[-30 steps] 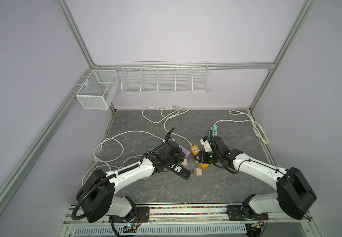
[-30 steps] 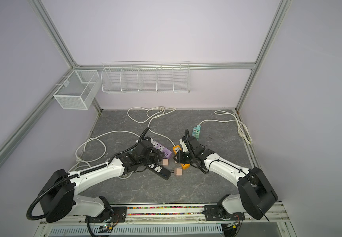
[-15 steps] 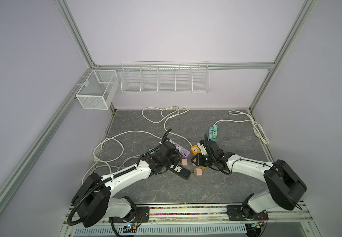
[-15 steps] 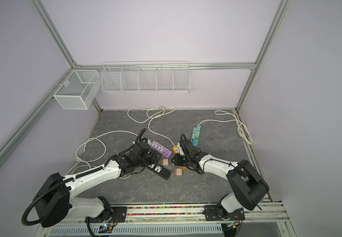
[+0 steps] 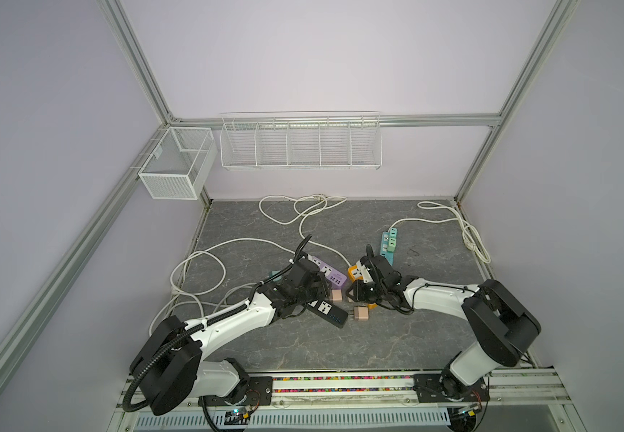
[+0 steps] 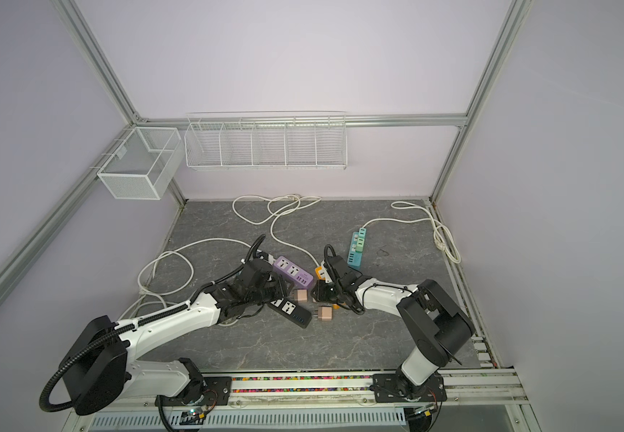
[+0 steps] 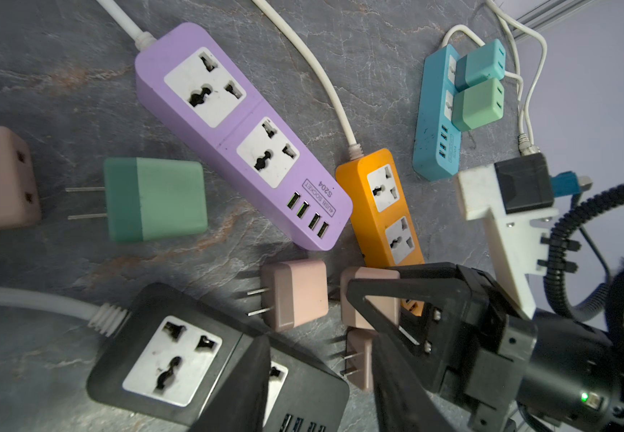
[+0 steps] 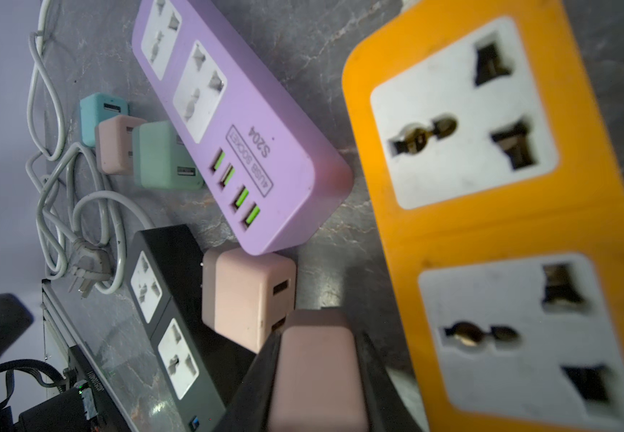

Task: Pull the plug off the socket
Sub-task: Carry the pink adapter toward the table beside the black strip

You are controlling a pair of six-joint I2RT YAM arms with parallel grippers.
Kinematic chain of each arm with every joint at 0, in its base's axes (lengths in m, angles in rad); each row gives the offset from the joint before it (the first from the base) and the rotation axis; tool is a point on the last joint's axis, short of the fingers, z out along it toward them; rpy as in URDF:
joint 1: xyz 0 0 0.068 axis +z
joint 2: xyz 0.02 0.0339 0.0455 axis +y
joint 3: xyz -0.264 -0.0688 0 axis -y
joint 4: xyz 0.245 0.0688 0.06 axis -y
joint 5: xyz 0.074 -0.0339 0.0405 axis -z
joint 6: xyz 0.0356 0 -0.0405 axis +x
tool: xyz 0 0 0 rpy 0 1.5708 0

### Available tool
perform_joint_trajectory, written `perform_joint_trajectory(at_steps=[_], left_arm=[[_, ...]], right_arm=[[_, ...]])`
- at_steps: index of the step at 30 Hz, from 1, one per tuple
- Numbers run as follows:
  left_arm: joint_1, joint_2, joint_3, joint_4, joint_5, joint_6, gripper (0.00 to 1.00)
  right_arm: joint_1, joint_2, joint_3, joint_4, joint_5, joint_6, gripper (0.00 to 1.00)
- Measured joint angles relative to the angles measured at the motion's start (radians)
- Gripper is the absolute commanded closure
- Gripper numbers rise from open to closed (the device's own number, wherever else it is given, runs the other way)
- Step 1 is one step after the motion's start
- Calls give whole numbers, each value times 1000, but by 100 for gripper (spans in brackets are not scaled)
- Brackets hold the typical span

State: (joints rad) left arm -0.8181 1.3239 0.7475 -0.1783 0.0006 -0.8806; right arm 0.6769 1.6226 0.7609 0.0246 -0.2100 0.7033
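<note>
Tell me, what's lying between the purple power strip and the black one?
A loose pink plug lies between the purple power strip and the black power strip, clearest in the left wrist view.

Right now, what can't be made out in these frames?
Black strip: second socket hidden by a finger of the left gripper, left wrist view.
Pink plug in the right gripper: blurred, cut by the frame edge, prongs unseen, right wrist view.
Orange strip: one end behind the right gripper, left wrist view.
Left gripper's jaws: hidden under its wrist, both top views.
</note>
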Motion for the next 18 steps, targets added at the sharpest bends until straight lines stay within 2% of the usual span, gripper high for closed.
perform_joint_trajectory(at_steps=[8, 18], left_arm=[[6, 0, -1, 9, 0, 0, 53], [8, 0, 0, 14, 0, 0, 52]], right_arm=[[0, 0, 13, -18, 12, -11, 57], [1, -39, 46, -111, 48, -38, 45]])
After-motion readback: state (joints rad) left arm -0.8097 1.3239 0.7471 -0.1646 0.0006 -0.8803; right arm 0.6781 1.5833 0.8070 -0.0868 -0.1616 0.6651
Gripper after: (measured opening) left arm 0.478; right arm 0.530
